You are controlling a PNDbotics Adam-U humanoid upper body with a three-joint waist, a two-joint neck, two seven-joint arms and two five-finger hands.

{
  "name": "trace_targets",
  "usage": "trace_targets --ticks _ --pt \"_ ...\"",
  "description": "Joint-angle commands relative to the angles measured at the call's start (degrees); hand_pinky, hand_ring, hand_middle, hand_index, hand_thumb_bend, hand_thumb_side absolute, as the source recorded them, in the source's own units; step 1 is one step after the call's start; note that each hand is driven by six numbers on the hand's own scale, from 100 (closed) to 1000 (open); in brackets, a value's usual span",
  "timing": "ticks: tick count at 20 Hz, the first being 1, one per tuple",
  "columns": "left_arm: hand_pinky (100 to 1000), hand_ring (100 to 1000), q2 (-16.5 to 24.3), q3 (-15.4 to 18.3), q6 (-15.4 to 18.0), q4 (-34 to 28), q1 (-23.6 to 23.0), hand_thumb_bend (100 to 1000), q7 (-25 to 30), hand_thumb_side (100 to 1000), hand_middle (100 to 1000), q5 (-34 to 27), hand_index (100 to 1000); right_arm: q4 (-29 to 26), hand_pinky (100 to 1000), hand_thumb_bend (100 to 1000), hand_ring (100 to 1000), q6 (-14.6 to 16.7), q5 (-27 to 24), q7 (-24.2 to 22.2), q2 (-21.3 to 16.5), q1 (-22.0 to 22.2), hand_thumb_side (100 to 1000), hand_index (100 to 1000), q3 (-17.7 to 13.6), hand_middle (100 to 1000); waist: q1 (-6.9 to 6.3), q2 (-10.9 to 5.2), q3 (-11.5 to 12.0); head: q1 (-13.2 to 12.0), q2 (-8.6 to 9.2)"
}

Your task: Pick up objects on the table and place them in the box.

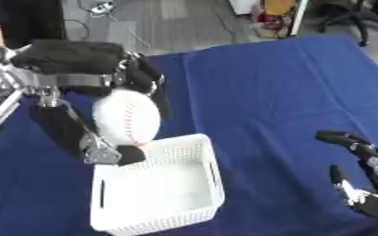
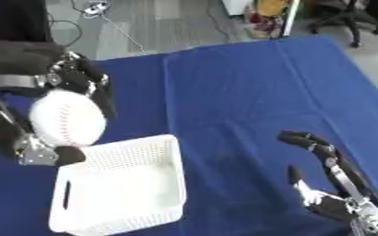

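The table (image 1: 289, 92), draped in a blue cloth, fills most of both views. No other loose object shows on the cloth, so by the look of things this may be the last item to go in.

The box (image 1: 156, 221), a white perforated basket with slotted handles, stands on the cloth at about 7 o'clock from the table's middle. Its inside looks bare, though the near wall hides part of the floor.

The left hand (image 1: 115, 76) comes in from 10 o'clock and hangs over the box's far-left corner. Its fingers and thumb are curled round the baseball (image 1: 127, 117), clasping it from above and below. The ball, white with red stitching, is held in the air, clear of the table, just above the box's far rim at roughly 11 o'clock of the box.

The right hand (image 2: 333, 184) sits idle at about 5 o'clock, near the lower right corner, fingers relaxed and apart, holding nothing.

The step in hand is the carry and placement: the ball is lifted and almost over the opening. The next move calls for shifting the left hand a little toward 5 o'clock so the ball sits over the box's middle, lowering it inside the walls, then spreading the fingers to let it go. Released where it hangs now, it might clip the rim and roll off.
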State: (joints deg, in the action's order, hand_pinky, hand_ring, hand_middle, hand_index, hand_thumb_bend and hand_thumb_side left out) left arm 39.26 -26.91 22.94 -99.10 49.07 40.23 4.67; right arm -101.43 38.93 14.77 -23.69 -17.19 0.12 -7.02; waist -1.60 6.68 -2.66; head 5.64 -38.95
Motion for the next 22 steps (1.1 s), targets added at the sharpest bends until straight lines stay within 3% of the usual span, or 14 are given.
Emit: trace_targets --ticks 1,14,22 --pt "100 105 -1.07 -0.29 9.6 2.27 1.49 100 9.13 254 412 1.36 518 -0.91 882 100 882 0.61 -0.33 -0.37 -1.06 -0.62 544 884 -0.18 790 0.31 -0.66 -0.09 0.26 0.98" --pt "100 100 -6.05 -3.24 12.55 12.04 -0.58 100 11.72 272 412 6.08 505 -0.89 882 100 882 0.69 -0.72 -0.65 -0.9 -0.88 549 884 -0.04 791 0.55 -0.53 -0.48 -0.24 0.8" --pt "100 100 -7.34 -4.91 14.61 14.81 -2.11 100 11.74 268 412 8.98 502 -0.87 882 100 882 0.72 -0.88 -0.82 -0.85 -0.99 550 884 0.05 790 0.57 -0.47 -0.63 -0.38 0.7"
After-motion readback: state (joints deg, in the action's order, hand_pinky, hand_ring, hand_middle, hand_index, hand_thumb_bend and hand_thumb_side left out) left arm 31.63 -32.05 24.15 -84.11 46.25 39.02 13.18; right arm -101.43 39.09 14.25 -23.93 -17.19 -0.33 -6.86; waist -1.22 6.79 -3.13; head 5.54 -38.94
